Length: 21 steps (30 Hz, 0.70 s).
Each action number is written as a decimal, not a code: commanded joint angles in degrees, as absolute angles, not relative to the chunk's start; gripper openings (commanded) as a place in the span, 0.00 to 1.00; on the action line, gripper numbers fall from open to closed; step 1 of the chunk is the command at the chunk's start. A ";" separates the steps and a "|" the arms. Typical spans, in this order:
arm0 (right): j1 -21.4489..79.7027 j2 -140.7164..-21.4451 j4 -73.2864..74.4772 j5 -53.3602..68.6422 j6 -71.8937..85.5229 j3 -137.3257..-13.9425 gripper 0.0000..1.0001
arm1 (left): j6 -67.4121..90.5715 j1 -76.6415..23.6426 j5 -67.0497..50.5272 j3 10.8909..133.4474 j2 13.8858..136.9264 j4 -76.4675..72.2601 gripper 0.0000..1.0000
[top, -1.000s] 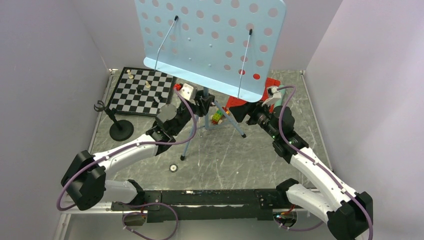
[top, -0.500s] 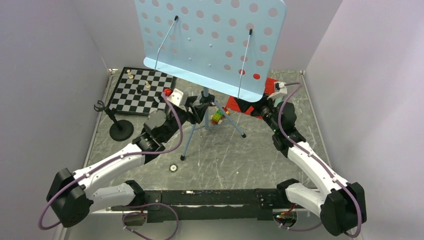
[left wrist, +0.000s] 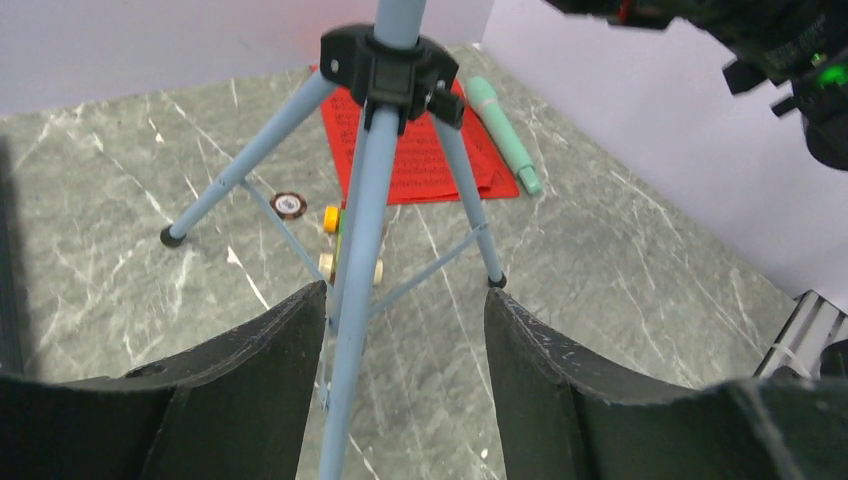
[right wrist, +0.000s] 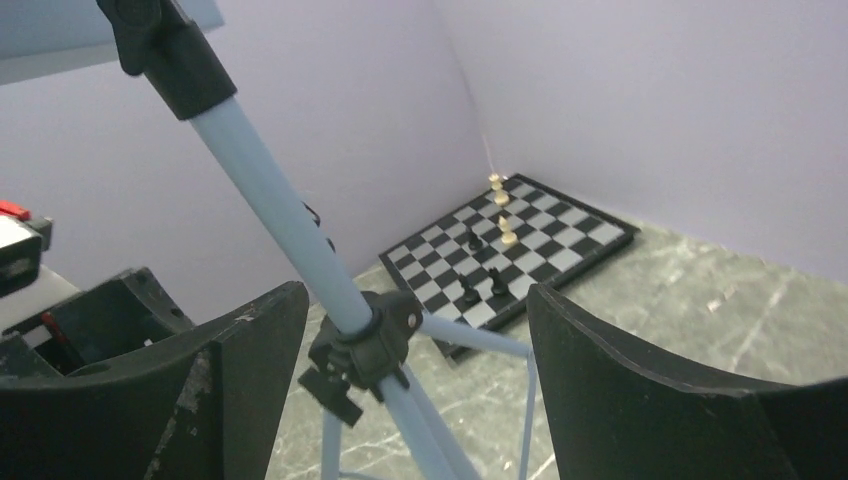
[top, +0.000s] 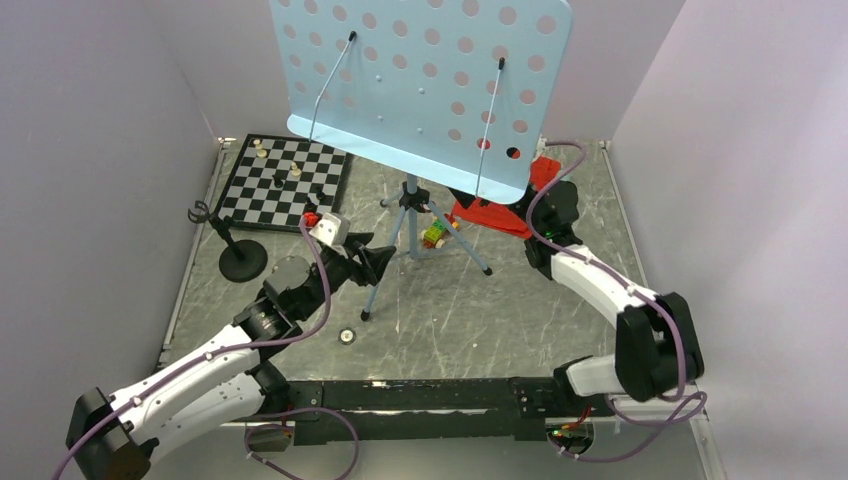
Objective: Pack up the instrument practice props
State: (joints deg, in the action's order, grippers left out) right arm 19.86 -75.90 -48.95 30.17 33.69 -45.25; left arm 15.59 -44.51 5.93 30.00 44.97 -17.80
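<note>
**Presently: 1 music stand upright, 2 open pincers at its tripod**

Item 1, light blue music stand [top: 420, 80]. It is at mid table [top: 560, 330]. The pole's long axis is upright on 3 splayed legs. The perforated plate is tilted, with its face towards the arm bases.

Item 2, red sheet-music pages [left wrist: 420, 150]. They lie flat beyond the tripod, towards the far right corner.

Item 3, mint-green microphone [left wrist: 500, 135]. It lies flat with its long axis along the pages' edge. Only the left wrist view shows it; from above the right arm hides it.

Item 4, black mic stand [top: 240, 262]. It is upright at the left, near the chessboard [top: 285, 182]. Only the top view shows it clearly.

Item 5, block toy [top: 434, 235]. It sits under the tripod.

Left pincer [left wrist: 405, 300]: spread wide, holding nothing. The nearest tripod leg stands between its fingers, close to 1 of them.

Right pincer [right wrist: 415, 300]: spread wide, holding nothing. Its view shows the pole and black hub between the fingers, with chess pieces beyond. From above its fingers are hidden under the plate.
</note>
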 commanded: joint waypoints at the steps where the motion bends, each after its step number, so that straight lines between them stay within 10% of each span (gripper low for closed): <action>1: 19.52 -82.76 -64.03 39.64 35.46 -51.81 0.84 | 18.41 -44.74 6.77 28.66 42.56 -14.14 0.63; 21: 22.98 -96.39 -66.63 51.23 41.98 -67.71 0.76 | 18.09 -44.74 8.57 26.71 40.33 -11.40 0.63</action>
